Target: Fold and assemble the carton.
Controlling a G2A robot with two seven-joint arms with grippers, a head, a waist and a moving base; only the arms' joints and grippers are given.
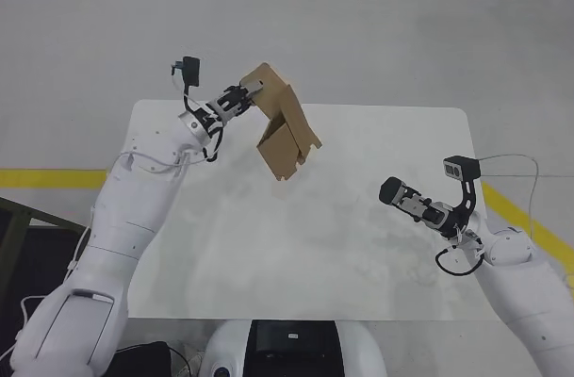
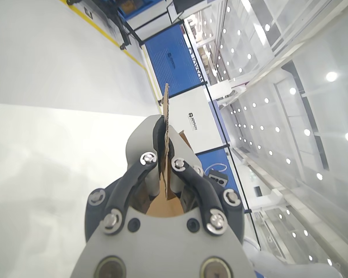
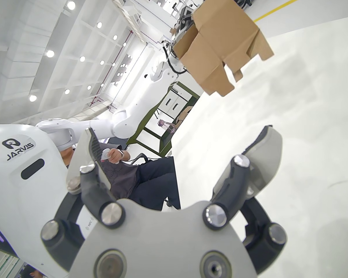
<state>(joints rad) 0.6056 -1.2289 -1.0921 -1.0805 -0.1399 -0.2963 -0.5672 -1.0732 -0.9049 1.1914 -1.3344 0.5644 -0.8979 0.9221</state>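
Left jaws: clamped on one thin edge of the carton (image 1: 287, 132). In the left wrist view the cardboard edge (image 2: 166, 108) sits pinched between them and sticks out past the tips. The rest of the carton hangs out beyond the left jaws on the side toward the right jaws. It is held in the air, off the desk (image 1: 362, 264), over the desk's far part. The carton is brown, half-opened and tilted, with loose panels hanging down at its low end.

Right jaws: wide apart with nothing between them, hovering above the desk (image 3: 307, 102). The carton (image 3: 220, 44) lies ahead of the right jaws, well apart from them, no contact.

Desk top white (image 2: 46, 146), seen below the left jaws.
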